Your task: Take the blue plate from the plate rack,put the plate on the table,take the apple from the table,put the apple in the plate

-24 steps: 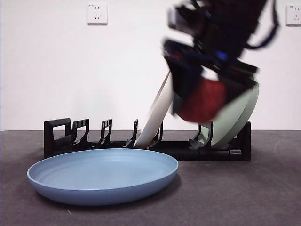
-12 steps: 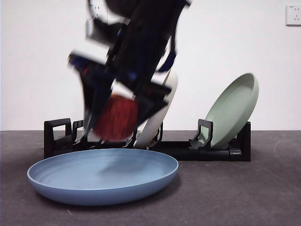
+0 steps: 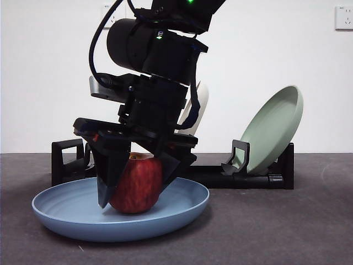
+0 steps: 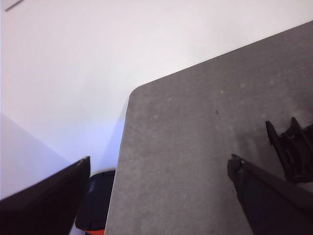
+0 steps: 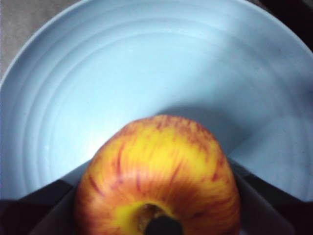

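The blue plate (image 3: pixel 185 205) lies flat on the table (image 3: pixel 287 232) in front of the plate rack (image 3: pixel 69 160). My right gripper (image 3: pixel 135 190) reaches down into the plate, shut on the apple (image 3: pixel 139 186), whose underside sits at the plate's floor. In the right wrist view the apple (image 5: pixel 156 171), stem end with its yellow patch toward the camera, fills the space between my jaws (image 5: pixel 156 213) over the blue plate (image 5: pixel 146 63). My left gripper (image 4: pixel 156 196) is open and empty above a corner of the table (image 4: pixel 195 127).
A cream plate (image 3: pixel 202 102) stands in the rack behind the arm. A sage-green plate (image 3: pixel 273 130) leans in the rack's right end. A black piece, probably part of the rack (image 4: pixel 293 152), shows in the left wrist view. The table's edge (image 4: pixel 122 161) is near my left gripper.
My right gripper carried the apple left and down, from in front of the rack's right part to inside the blue plate. The plates have not moved.
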You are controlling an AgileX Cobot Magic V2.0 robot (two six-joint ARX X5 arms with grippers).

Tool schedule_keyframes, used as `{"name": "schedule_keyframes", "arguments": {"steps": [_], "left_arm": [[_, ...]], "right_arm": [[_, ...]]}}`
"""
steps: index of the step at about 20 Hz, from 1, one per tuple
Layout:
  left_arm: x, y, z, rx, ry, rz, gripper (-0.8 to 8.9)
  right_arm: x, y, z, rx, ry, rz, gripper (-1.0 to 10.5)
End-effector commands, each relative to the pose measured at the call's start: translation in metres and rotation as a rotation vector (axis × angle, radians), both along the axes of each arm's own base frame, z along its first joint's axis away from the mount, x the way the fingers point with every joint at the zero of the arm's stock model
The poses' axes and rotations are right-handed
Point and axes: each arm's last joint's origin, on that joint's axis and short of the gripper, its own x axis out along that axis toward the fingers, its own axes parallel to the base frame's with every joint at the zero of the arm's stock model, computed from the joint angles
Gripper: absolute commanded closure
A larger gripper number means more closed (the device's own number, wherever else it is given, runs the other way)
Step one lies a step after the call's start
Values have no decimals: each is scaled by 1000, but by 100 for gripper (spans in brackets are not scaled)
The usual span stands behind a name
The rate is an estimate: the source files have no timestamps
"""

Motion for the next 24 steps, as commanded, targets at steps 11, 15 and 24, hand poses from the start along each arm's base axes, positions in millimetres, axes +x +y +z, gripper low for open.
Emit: {"name": "schedule_keyframes", "arguments": {"steps": [11, 15, 24], "left_arm": [[0, -6, -2, -137, 72, -164, 343], [5, -16, -1, -210, 109, -299, 343], [36, -56, 1, -274, 166, -670, 347]], "right_arm": [[-14, -17, 64, 83, -74, 6, 442], [-26, -41, 109, 138, -129, 0, 443], [-55, -125, 205, 308, -337, -85, 619]]}}
